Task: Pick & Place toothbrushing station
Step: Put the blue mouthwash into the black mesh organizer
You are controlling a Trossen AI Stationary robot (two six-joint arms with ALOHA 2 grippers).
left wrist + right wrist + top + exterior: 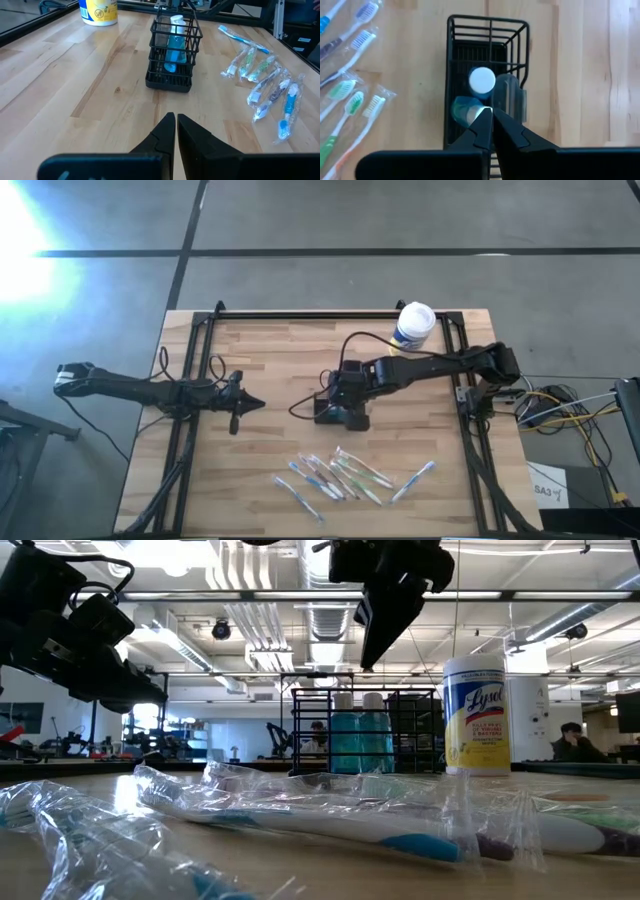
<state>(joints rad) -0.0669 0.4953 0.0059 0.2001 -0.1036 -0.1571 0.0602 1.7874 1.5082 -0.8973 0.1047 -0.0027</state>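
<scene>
The toothbrushing station, a small black wire basket with barred sides, stands upright near the middle of the pale wooden table, a little toward the right edge. Inside it stand a translucent blue bottle with a round white cap and a clear plastic container beside it. In the low view the basket shows as a dark cage with blue bottles behind its bars.

The right gripper hangs directly over the basket, pointing down into it, its two dark fingers pressed together with no gap between the tips. The tips are in the air above a blue-tinted item inside the basket and pinch nothing. The right arm reaches in from the right edge of the table.

A white and yellow round canister of wipes stands near the far right corner, well apart from the basket.

A loose scatter of toothbrushes in clear plastic wrappers lies along the near edge, with blue, green and purple handles, between the basket and the table's front.

The left gripper hovers above the left half of the table, pointing toward the basket and well apart from it, its fingers closed together and holding nothing.
</scene>
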